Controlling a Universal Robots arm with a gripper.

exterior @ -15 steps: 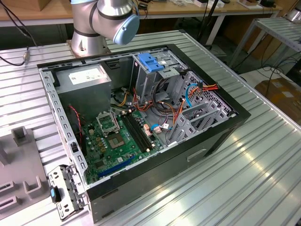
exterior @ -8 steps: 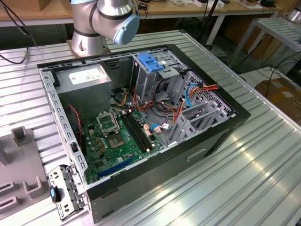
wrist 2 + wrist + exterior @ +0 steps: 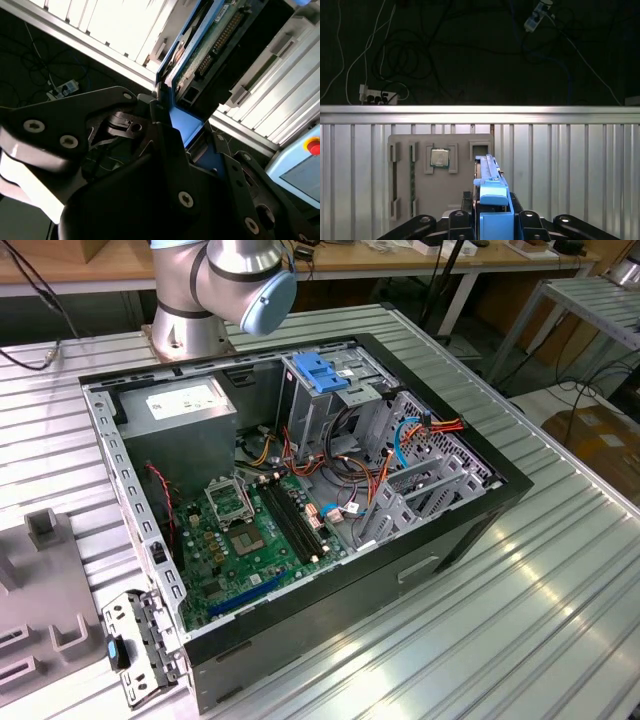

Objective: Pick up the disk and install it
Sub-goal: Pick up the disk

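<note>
Edgewise, disk (image 3: 489, 172) in claw (image 3: 492, 222), clear above ribbed table (image 3: 570, 165).

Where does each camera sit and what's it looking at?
Exterior view: off the arm, looking down into the open computer case on the ridged table; the arm's joints show.
First wrist view: on the arm, looking past the hand at a grey tray.
Second wrist view: on the arm, close behind the hand, facing the disk's circuit board.
Shared: both wrist views show the hand gripping the disk.
</note>
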